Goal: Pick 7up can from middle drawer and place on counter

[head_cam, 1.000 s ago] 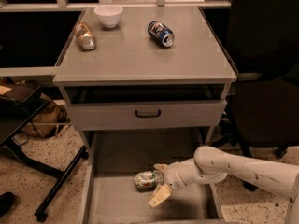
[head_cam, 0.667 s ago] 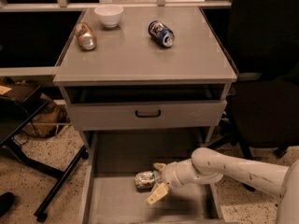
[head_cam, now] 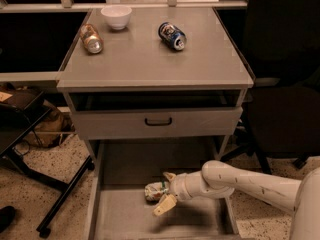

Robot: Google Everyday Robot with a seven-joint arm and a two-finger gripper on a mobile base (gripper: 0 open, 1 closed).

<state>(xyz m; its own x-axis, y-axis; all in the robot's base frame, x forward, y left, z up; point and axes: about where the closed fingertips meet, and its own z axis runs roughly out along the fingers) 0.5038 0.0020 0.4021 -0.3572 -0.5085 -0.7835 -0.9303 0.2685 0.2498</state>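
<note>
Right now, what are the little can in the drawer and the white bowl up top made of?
The 7up can, lying in the middle drawer at the gripper, looks like thin painted metal, judging by its pale printed wall and drink-can shape. The white bowl on the counter looks like glazed ceramic or plastic; its smooth plain surface leaves that open.

Gripper (head_cam: 166,190) sits spread around the 7up can (head_cam: 155,191) — in the middle drawer (head_cam: 125,217).

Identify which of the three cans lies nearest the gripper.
The pale, green-printed 7up can in the middle drawer, right at the gripper; the copper-brown can and the dark blue can lie up on the counter.
</note>
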